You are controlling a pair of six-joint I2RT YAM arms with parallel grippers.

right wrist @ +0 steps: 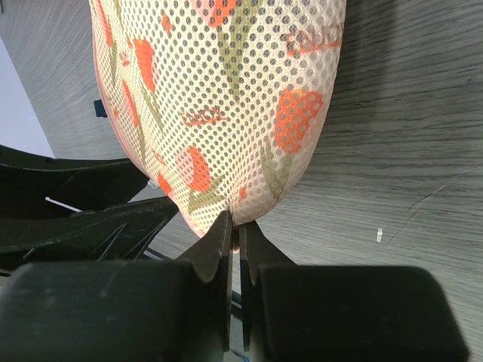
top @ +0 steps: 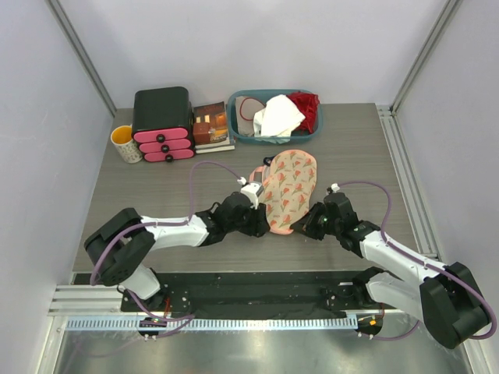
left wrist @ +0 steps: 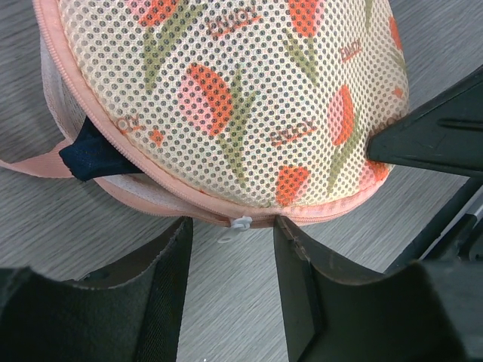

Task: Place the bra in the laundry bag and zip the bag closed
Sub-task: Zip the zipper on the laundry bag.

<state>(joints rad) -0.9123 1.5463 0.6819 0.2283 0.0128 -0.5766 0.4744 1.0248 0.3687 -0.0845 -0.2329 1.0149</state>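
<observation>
floral mesh laundry bag (top: 290, 191), lid down, partly unzipped, navy bra (left wrist: 94, 154) poking from the gap

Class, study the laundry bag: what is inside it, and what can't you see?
A dark navy piece of the bra shows through the unzipped gap in the laundry bag; the mesh shell covers the rest.

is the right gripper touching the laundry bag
Touching. The right wrist view shows the right gripper shut on the edge of the laundry bag.
</observation>
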